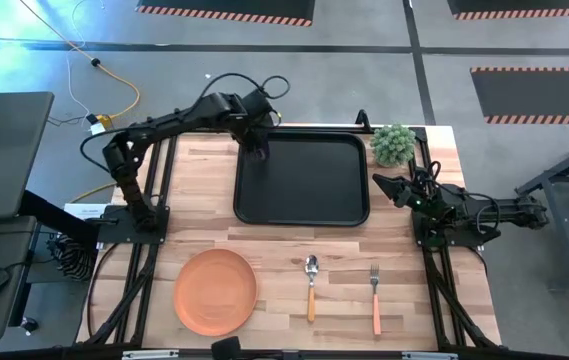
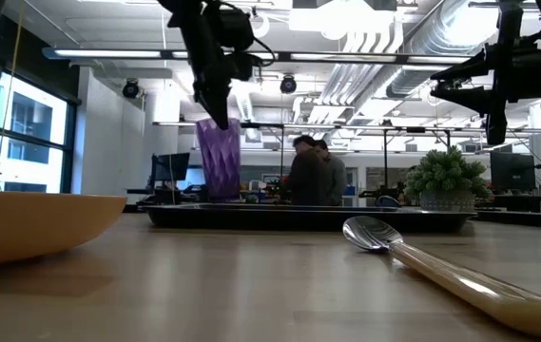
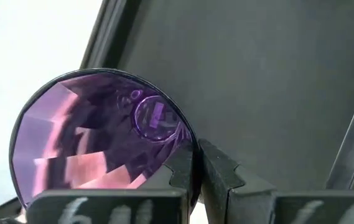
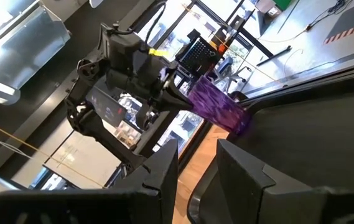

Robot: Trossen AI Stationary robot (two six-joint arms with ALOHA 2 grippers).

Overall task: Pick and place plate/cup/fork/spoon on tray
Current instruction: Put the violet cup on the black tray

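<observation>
- Gripping the rim of the purple cup (image 3: 99,140), the left gripper (image 1: 255,140) is reaching over the far left corner of the black tray (image 1: 349,205); in the left wrist view one finger is sitting inside the cup wall and the other outside, pinched narrow on it.
- From table height the cup (image 2: 220,158) is standing upright with its base at or just above the tray's floor; the tray's rim is hiding the contact, so I cannot tell whether it is fully set down.
- The right wrist view is showing the same cup (image 4: 217,109) at the tray's corner, with the left gripper on its lip.
- The right gripper (image 1: 388,186) is waiting just off the tray's right edge, near the small green potted plant (image 1: 393,143), its fingers spread apart and empty.
- Judging progress: the cup is being delivered and looks nearly placed, needing only a release.
- The orange plate (image 1: 215,291) is lying on the wooden table (image 1: 204,200), near the front left, well apart from the tray.
- The spoon (image 1: 311,285) and the fork (image 1: 375,295) are lying side by side in front of the tray, handles pointing toward the table's front edge, neither one touched.
- Three of the four items are therefore left to move, by my reading.
</observation>
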